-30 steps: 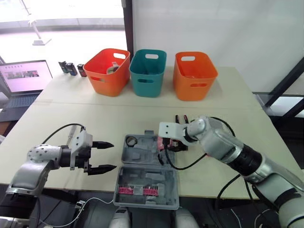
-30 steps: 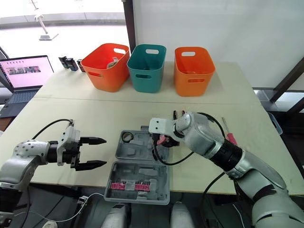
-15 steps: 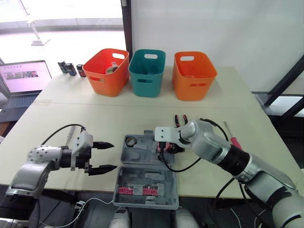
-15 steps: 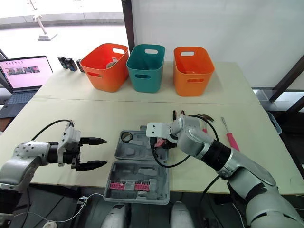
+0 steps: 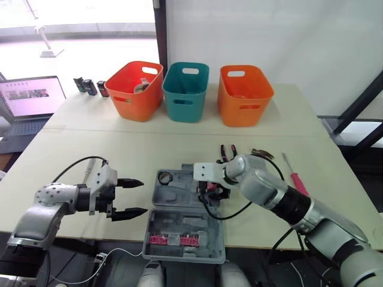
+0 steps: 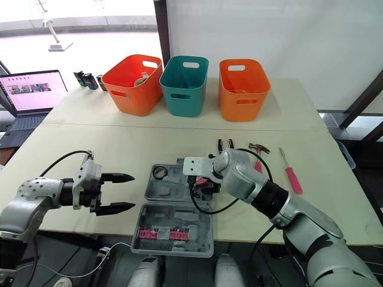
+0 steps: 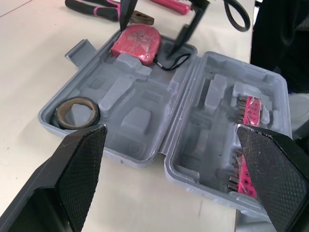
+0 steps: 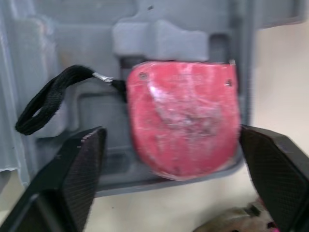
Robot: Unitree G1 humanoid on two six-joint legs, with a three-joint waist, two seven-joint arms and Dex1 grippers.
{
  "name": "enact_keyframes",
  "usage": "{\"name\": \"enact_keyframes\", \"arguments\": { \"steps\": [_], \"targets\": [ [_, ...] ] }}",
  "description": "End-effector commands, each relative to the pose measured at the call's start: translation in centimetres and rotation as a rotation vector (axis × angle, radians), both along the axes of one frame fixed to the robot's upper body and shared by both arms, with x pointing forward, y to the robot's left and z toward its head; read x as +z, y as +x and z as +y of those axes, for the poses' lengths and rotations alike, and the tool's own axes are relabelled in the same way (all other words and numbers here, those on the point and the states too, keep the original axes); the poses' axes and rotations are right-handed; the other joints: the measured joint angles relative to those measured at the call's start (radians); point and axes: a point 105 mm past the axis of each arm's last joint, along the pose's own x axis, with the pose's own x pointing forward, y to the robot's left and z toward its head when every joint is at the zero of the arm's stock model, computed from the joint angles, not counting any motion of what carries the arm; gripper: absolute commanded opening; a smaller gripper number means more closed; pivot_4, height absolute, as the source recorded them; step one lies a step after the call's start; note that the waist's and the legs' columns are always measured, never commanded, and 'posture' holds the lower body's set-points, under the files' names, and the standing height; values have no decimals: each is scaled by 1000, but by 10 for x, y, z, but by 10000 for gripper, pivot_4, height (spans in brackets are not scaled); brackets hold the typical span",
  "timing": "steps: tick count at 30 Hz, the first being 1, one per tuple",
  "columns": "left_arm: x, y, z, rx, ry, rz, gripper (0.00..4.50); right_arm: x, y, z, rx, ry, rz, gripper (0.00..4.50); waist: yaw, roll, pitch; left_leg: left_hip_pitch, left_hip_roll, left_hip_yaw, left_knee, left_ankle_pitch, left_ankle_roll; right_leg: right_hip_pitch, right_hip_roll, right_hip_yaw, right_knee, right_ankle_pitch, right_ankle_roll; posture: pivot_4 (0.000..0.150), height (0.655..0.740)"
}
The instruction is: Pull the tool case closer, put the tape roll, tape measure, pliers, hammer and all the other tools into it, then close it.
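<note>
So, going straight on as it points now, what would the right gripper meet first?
Probably the red tape measure, lying in the tool case between the right gripper's open fingers; depth unclear.

The red tape measure (image 8: 183, 118) is seen lying in the grey tool case (image 8: 72, 29), its black strap (image 8: 53, 99) looped alongside, flanked by the right gripper (image 8: 171, 145) with fingers (image 8: 72, 179) spread wide.

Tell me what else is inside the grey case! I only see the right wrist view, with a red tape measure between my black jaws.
Observer: A black tape roll sits in a corner pocket of the open grey plastic tool case, on the side toward your left arm.
Operator: Are any tools outside it?
Observer: Yes: black-and-pink pliers, a pink-handled hammer and a pink-handled screwdriver lie on the beige table, to the right of the case.
</note>
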Motion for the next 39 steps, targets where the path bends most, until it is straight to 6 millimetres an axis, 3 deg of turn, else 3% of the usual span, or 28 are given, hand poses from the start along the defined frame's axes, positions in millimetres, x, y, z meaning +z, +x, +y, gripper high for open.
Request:
{"name": "enact_keyframes", "arguments": {
  "steps": [1, 8, 11, 16, 18, 31, 34, 36, 39],
  "targets": [
    [7, -2, -4, -21, -9, -25, 45000, 31, -4, 8, 19, 91, -36, 44764, 0, 0, 0, 0, 0, 0, 0, 0, 0, 0, 0, 0, 0, 0, 0, 1500, 7400],
    [7, -3, -3, -22, -8, -22, 45000, 50, -14, 1, -25, 263, 18, 44764, 1, 0, 0, 0, 0, 0, 0, 0, 0, 0, 0, 0, 0, 0, 0, 1500, 7400],
    [7, -3, -3, -20, -7, -21, 45000, 50, -15, -1, -62, 343, 46, 32765, 1, 0, 0, 0, 0, 0, 0, 0, 0, 0, 0, 0, 0, 0, 0, 1500, 7400],
    [6, -3, -3, -18, -7, -18, 45000, 46, -14, -1, -93, 427, 54, 7539, -1, 0, 0, 0, 0, 0, 0, 0, 0, 0, 0, 0, 0, 0, 0, 1500, 7400],
    [6, -3, -3, -17, -7, -18, 45000, 45, -12, -1, -96, 451, 34, 638, 0, 0, 0, 0, 0, 0, 0, 0, 0, 0, 0, 0, 0, 0, 0, 1500, 7400],
    [7, -2, -4, -8, -11, -21, 45000, 25, -17, -12, -132, 681, -3, 638, 1, 0, 0, 0, 0, 0, 0, 0, 0, 1, 0, 0, 0, 0, 0, 1500, 7400],
    [7, -2, -4, -9, -11, -20, 45000, 19, -19, -15, -138, 676, 0, 9154, 0, 0, 0, 0, 0, 0, 0, 0, 0, 1, 0, 0, 0, 0, 0, 1500, 7400],
    [7, -2, -4, -9, -11, -19, 45000, 18, -18, -16, -146, 679, -7, 18378, -1, 0, 0, 0, 0, 0, 0, 0, 0, 1, 0, 0, 0, 0, 0, 1500, 7400],
    [7, -1, -4, -9, -10, -19, 45000, 17, -17, -16, -156, 682, -9, 18378, 1, 0, 0, 0, 0, 0, 0, 0, 0, 1, 0, 0, 0, 0, 0, 1500, 7400]
  ]
}}
